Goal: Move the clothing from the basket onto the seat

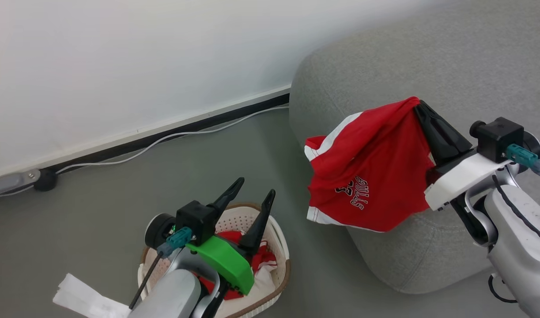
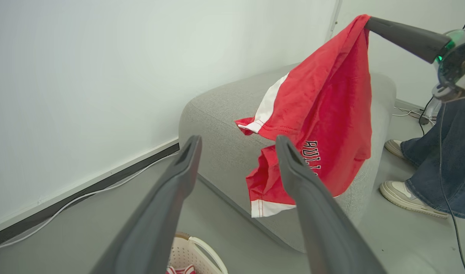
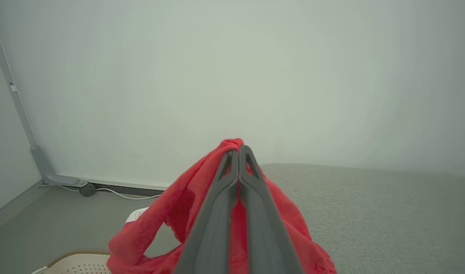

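Clamping one red garment [image 1: 367, 176] by one seat [image 1: 428, 57], right gripper [image 1: 417, 104], left gripper [image 1: 255, 186] spread over one basket [image 1: 279, 240]

There were one basket [image 1: 278, 238] and one sofa [image 1: 428, 57], with two grippers: the left gripper [image 1: 256, 186] and the right gripper [image 1: 422, 108]. One red garment [image 1: 371, 176] hung apart; the heap [image 1: 263, 258] in the basket perhaps counted two more. Two shoes [image 2: 403, 194] showed, and one cable [image 1: 164, 141].

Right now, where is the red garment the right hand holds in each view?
Head view: red garment right of centre, hanging from the right hand.
Left wrist view: garment upper right, beyond the open left hand.
Right wrist view: garment bottom centre, bunched around that shut hand.
Shared landmark: the grey sofa.
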